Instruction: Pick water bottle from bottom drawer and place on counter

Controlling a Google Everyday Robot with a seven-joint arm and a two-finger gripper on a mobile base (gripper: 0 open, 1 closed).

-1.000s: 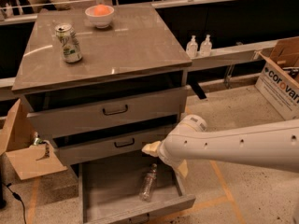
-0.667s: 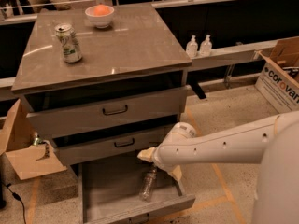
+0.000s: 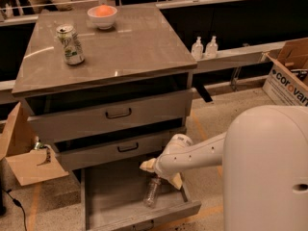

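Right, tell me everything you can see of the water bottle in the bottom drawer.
The water bottle is small and made of clear, crinkled plastic. It rests on the grey floor of the open bottom drawer, toward the right front, and appears to lie with one end pointing at the drawer's front. Its far end, cap included, is hidden beneath the gripper, which hangs right over it. Whether the two touch cannot be told.

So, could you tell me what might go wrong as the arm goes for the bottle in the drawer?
The bottle lies on its side in the bottom drawer, so the open gripper near its far end may pinch it askew. Lifting, the arm could catch the protruding middle drawer.
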